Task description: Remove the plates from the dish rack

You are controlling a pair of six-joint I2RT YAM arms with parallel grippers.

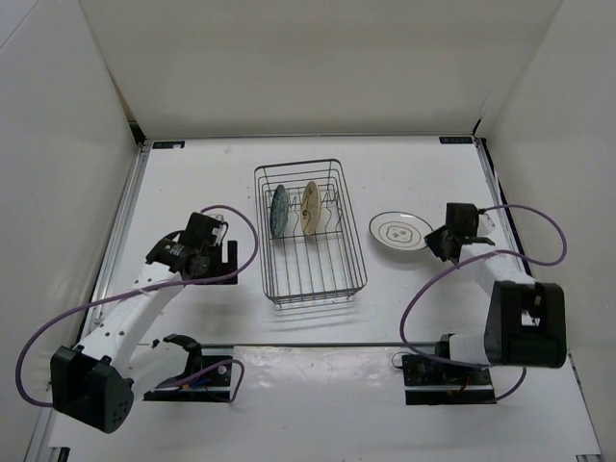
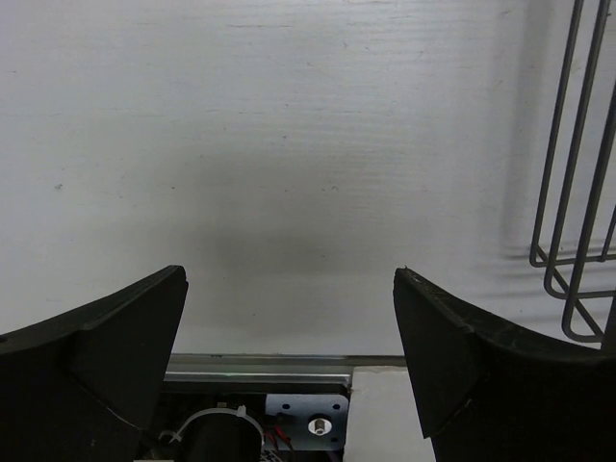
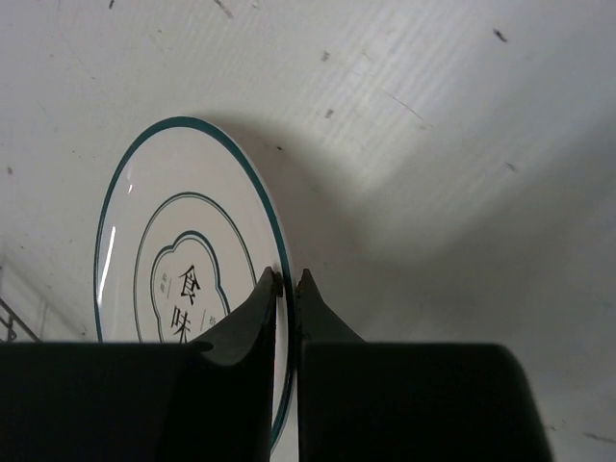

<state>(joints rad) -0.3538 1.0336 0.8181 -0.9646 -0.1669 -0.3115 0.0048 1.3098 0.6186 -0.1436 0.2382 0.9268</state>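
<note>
The dark wire dish rack (image 1: 310,281) stands mid-table; two plates stand upright between its tines, the blue-teal one (image 1: 278,210) on the left and the cream one (image 1: 310,207) beside it. The white plate with a thin dark ring (image 1: 395,231) is to the right of the rack, low over the table. My right gripper (image 1: 436,242) is shut on its right rim; in the right wrist view its jaws (image 3: 289,279) pinch the rim of the white plate (image 3: 183,260). My left gripper (image 1: 214,265) is open and empty, left of the rack, above bare table (image 2: 289,289).
The rack's wire corner (image 2: 568,241) shows at the right of the left wrist view. White walls enclose the table on three sides. A metal rail (image 1: 318,344) and the arm bases run along the near edge.
</note>
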